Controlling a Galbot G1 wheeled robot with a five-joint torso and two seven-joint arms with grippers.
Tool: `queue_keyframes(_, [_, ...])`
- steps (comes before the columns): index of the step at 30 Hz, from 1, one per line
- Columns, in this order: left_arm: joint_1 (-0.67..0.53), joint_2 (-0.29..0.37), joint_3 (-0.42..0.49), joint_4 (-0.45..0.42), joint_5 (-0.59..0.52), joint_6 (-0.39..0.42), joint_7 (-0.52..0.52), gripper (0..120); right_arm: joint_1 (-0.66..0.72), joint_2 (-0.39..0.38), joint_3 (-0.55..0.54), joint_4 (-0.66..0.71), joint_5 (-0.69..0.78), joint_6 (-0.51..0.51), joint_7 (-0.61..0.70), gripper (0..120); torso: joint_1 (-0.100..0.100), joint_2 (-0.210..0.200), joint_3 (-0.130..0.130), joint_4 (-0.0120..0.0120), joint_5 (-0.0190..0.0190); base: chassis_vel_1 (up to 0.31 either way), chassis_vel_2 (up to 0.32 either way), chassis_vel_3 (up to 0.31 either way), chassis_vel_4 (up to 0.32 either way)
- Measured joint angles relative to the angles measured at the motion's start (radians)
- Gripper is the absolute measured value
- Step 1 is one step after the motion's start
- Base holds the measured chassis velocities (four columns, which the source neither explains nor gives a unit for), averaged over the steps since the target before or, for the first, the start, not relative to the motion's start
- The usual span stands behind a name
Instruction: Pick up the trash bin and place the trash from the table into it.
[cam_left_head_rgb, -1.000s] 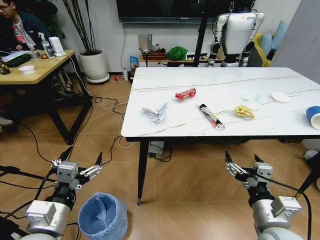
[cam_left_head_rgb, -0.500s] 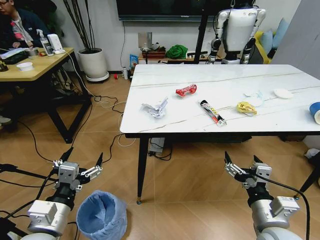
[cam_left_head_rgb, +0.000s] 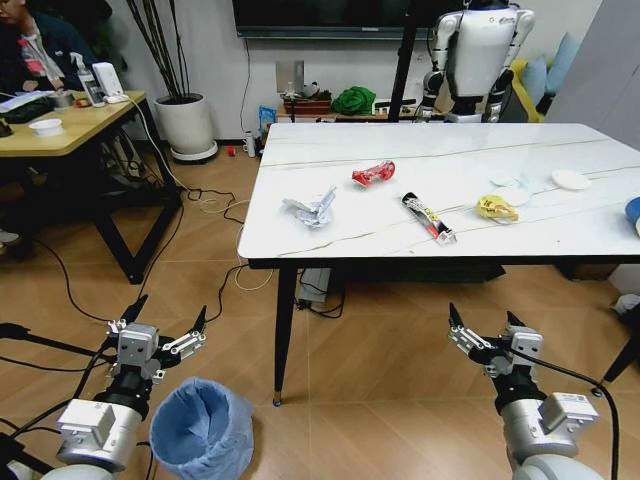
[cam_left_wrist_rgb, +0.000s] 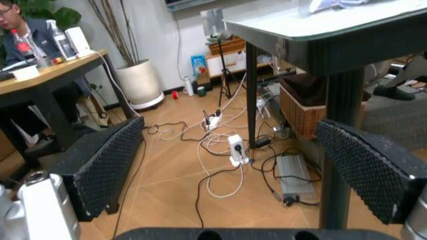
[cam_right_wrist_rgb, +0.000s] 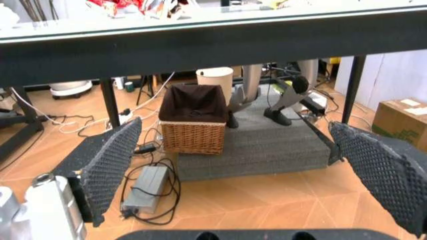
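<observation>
- The left gripper (cam_left_head_rgb: 166, 316), black-fingered on a silver wrist, hangs low over the wooden floor with its jaws spread wide and nothing between them; the left wrist view shows its textured pads (cam_left_wrist_rgb: 103, 167) far apart.
- Just beside it stands the small round trash bin with a wrinkly light blue plastic liner (cam_left_head_rgb: 203, 432), upright on the floor, close to the left arm but apart from the fingers.
- The right gripper (cam_left_head_rgb: 483, 321) hangs at about the same height on the other side, jaws likewise wide open and empty, in front of the table's near edge and below it.
- Beyond both grippers is the large rectangular table with a glossy white marble-look top and slim black legs (cam_left_head_rgb: 330, 245).
- On it, left to right, lie a crumpled clear-silver wrapper (cam_left_head_rgb: 313, 209), a red wrapper (cam_left_head_rgb: 372, 174) slightly farther back, a black-red-yellow stick pack (cam_left_head_rgb: 428, 219) and a yellow wrapper (cam_left_head_rgb: 496, 208).
- Farther right lie what look like white tissues (cam_left_head_rgb: 512, 188), then a white round lid (cam_left_head_rgb: 571, 179), the tissues right against the yellow wrapper.
- Under the table, seen from the right wrist, sits a brown wicker basket (cam_right_wrist_rgb: 193, 125) on the floor.
</observation>
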Motion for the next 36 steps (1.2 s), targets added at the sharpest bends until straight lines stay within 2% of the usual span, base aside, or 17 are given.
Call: queue_keyframes(36, [0.01,-0.005,0.003,-0.005,0.008,-0.003,0.009,100,-0.003,0.004,-0.02,-0.016,-0.02,0.01,-0.001,100,-0.059,-0.148,-0.089,0.0,0.0,0.0,0.0,0.0,0.0])
